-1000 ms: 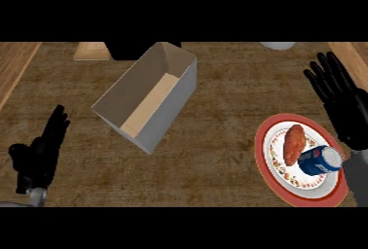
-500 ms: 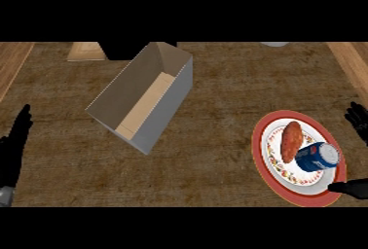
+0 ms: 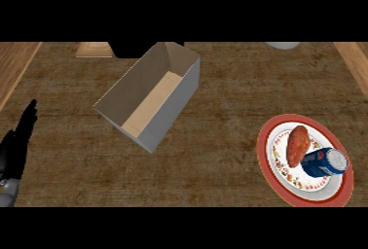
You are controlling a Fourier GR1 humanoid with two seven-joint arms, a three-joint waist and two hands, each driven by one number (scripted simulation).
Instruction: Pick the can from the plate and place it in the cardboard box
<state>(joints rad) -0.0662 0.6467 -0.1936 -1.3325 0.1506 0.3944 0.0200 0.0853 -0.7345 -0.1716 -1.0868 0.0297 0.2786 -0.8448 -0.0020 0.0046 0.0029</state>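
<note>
From my head camera, looking steeply down, I see a brown, woven-looking counter (image 3: 215,87) with paler wood strips along its left and right edges. A long cardboard box (image 3: 149,99) lies up and left of centre, set on a slant from upper right to lower left, its grey walls open at the top and its tan floor showing inside. Well apart from it, at the lower right, sits a round plate (image 3: 277,180) with a red rim and a white centre edged with a small pattern. The can (image 3: 325,162) lies on its side on the right half of the plate, blue with a silver end facing right. Just to its left, touching or nearly touching it, is a reddish-brown piece of food (image 3: 298,145), also on the plate. My left hand (image 3: 16,146) shows at the left edge, black, its fingers straight and pointing up, held open and touching nothing, far from both box and plate. My right hand does not show in this view. At the top edge I can make out a pale wooden block (image 3: 94,49), a dark shape (image 3: 140,48) beside it, and part of a light grey round thing (image 3: 284,45) further right; they are cut off too much for me to tell what they are.
</note>
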